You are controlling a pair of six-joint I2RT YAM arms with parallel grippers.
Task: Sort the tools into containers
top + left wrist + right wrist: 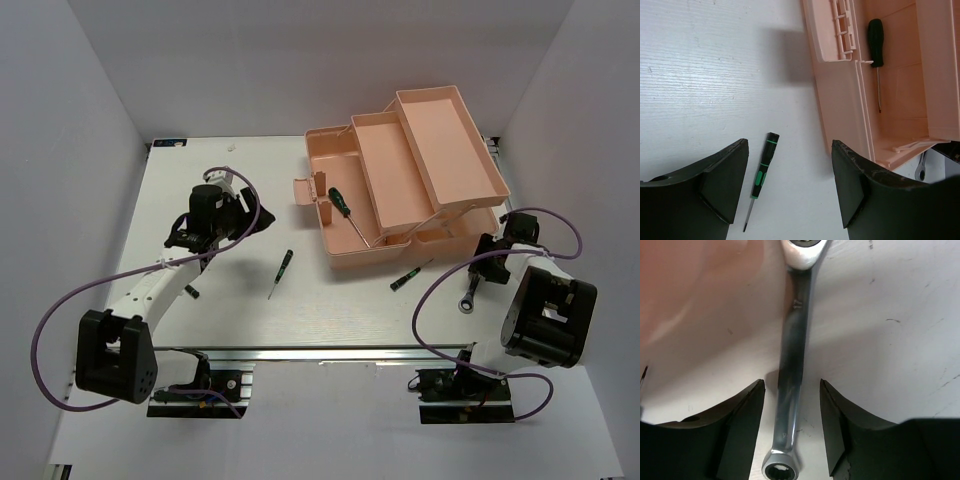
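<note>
The left gripper (pixel 790 172) hangs over the left half of the tabletop (pixel 330 310), its fingers spread wide and holding nothing. Beside that arm, toward the near edge, lies a short dark tool (pixel 191 292), too small to tell more. A green-and-black screwdriver (pixel 760 177) lies flat on the bare surface. In the wrist view it shows between the fingers, apart from the pink toolbox (pixel 445 140). The toolbox stands open toward the far right corner with its trays fanned out, and a second screwdriver (pixel 345 212) lies in its bottom compartment. A third screwdriver (pixel 410 277) lies just before the box's near wall. Right of it the wrench (pixel 795 335) lies flat, with the right gripper (pixel 792 390) straddling its shaft, fingers apart and a gap on either side.
</note>
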